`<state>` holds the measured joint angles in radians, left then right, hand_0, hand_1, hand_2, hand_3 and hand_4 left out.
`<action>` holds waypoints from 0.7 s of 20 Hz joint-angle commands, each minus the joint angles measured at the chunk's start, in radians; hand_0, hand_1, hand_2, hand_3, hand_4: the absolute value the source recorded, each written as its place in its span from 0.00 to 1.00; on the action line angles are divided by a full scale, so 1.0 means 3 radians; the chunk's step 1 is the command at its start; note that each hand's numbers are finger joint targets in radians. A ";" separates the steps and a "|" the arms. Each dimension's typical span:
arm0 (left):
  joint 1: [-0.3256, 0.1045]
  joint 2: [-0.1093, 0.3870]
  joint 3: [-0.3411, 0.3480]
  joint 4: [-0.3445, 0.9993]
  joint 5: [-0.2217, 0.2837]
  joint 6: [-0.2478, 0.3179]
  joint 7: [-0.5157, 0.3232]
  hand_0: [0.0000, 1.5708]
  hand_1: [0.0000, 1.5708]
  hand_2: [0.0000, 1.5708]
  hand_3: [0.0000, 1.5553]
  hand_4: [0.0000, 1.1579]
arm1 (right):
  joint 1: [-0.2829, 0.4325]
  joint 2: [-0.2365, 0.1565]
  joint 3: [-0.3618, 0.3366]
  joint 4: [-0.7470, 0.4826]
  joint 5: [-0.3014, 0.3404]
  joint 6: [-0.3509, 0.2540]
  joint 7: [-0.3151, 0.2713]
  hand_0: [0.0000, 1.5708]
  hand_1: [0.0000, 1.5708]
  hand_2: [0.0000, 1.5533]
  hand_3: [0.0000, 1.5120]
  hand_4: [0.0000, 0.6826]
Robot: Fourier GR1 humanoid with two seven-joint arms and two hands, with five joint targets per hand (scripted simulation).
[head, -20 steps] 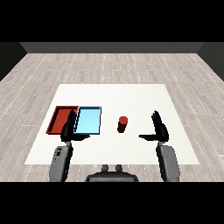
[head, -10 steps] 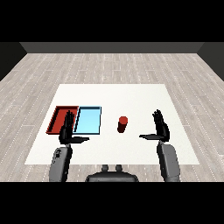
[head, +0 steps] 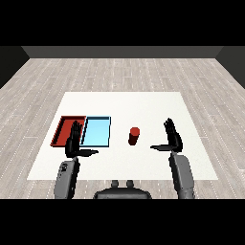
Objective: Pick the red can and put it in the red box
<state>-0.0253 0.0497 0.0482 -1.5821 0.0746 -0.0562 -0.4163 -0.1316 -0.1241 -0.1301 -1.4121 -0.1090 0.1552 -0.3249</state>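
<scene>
The red can point(head: 134, 136) is seen upright on the white surface point(head: 143, 103) at frame centre, right of the light blue tray point(head: 96, 132) and red tray point(head: 64, 130). Both the right hand point(head: 172, 139) and left hand point(head: 74, 143) are held open, nothing grasped.

right hand point(head: 173, 139) shifted slightly left, nearer the red can point(head: 134, 135)

No legible text or markings
</scene>
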 commanded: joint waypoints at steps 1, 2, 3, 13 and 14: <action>0.0260 0.0053 -0.0003 -0.0188 0.0106 -0.0167 -0.0002 0.00 0.00 0.00 0.00 0.00 | -0.0168 0.0154 0.0136 0.0063 0.0053 -0.0111 0.0120 0.00 0.00 0.00 0.00 0.00; -0.0084 -0.0069 -0.0057 -0.0007 -0.0015 0.0056 0.0103 0.00 0.00 0.00 0.00 0.00 | -0.0115 0.0093 0.0032 0.0288 -0.0046 0.0038 -0.0068 0.00 0.00 0.00 0.00 0.00; -0.0161 -0.0026 0.0043 0.0265 0.0018 -0.0020 -0.0153 0.00 0.00 0.00 0.00 0.00 | -0.0222 0.0131 0.0100 0.0021 -0.0044 -0.0094 0.0300 0.00 0.00 0.00 0.00 0.00; -0.0277 0.0082 0.0169 0.0120 0.0097 -0.0012 0.0069 0.00 0.00 0.00 0.00 0.00 | -0.0517 0.0172 0.0079 0.0796 -0.0024 -0.0039 -0.0015 0.00 0.00 0.00 0.00 0.00; -0.0075 -0.0024 0.0028 -0.0005 0.0031 0.0011 0.0005 0.00 0.00 0.00 0.00 0.00 | -0.0633 0.0250 0.0089 0.1001 -0.0009 -0.0093 -0.0102 0.00 0.00 0.00 0.00 0.00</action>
<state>-0.0433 0.0542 0.0689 -1.5903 0.0994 -0.0641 -0.4030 -0.2450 -0.0514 -0.0869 -1.2363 -0.1061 0.1228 -0.3204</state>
